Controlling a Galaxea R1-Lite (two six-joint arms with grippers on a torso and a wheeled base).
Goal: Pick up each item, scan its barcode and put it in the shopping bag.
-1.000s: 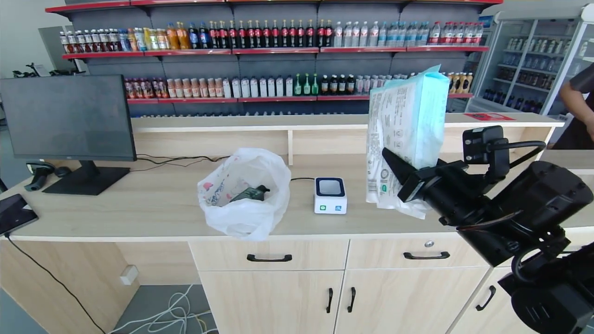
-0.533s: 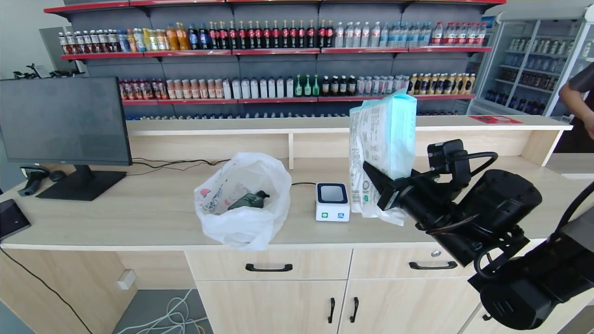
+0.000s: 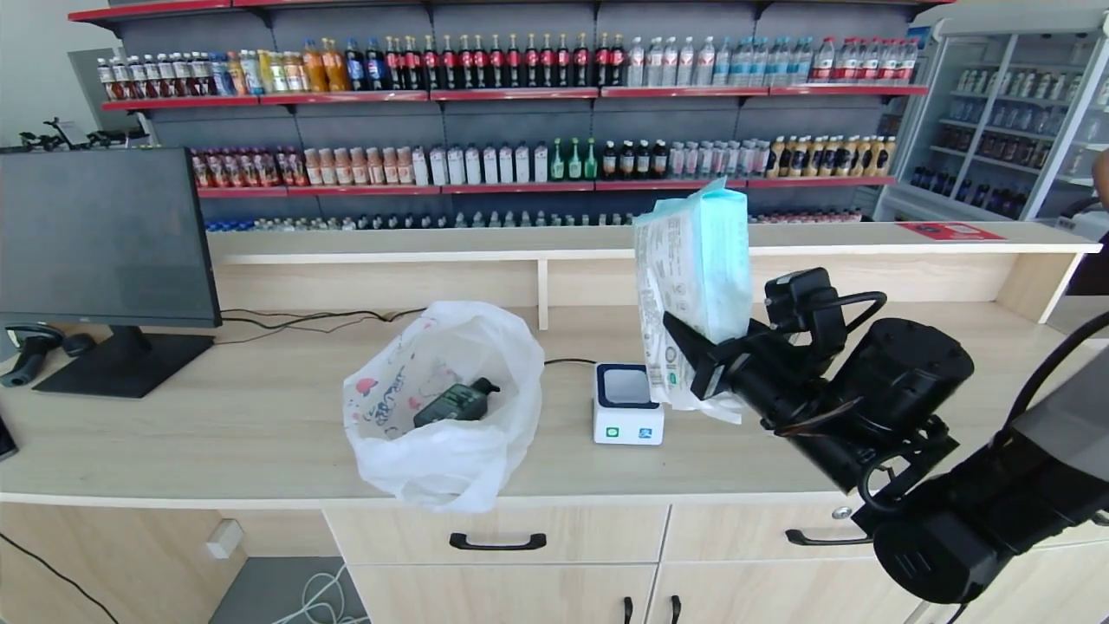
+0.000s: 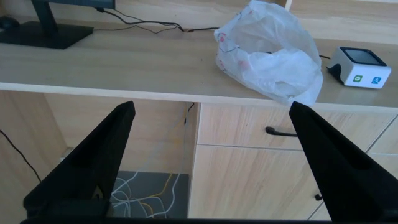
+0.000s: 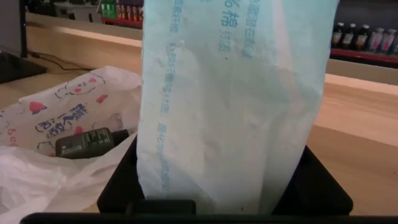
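Behind the checkout, red-edged shelves (image 3: pixel 520 91) carry rows of bottled drinks, and a glass-door drinks fridge (image 3: pixel 996 113) stands at the far right. A pale wooden counter (image 3: pixel 260 416) runs across the front, with a dark monitor (image 3: pixel 104 234) on its stand at the left end and a black handheld scanner (image 3: pixel 22 364) beside the stand. Near the middle sits the white plastic shopping bag (image 3: pixel 450 451), its mouth open and a dark green bottle (image 3: pixel 455 401) lying inside. Just to the right of the bag is the barcode scanner (image 3: pixel 625 403), a small white box with a dark glass top, its cable (image 3: pixel 567 360) trailing off behind the bag.

The right gripper (image 3: pixel 702 347) hangs above the counter just right of the barcode scanner. Its black fingers are clamped on the lower part of a pale blue packet (image 3: pixel 693 260), which stands upright; the packet's bottom edge overlaps the scanner's right side in the head view, and whether they touch cannot be told. Nothing lies between the packet and the bag but the scanner.

The left gripper (image 4: pixel 211 112) sits low before the counter's front, facing a drawer handle (image 4: pixel 280 132), its fingers spread wide with nothing between them.
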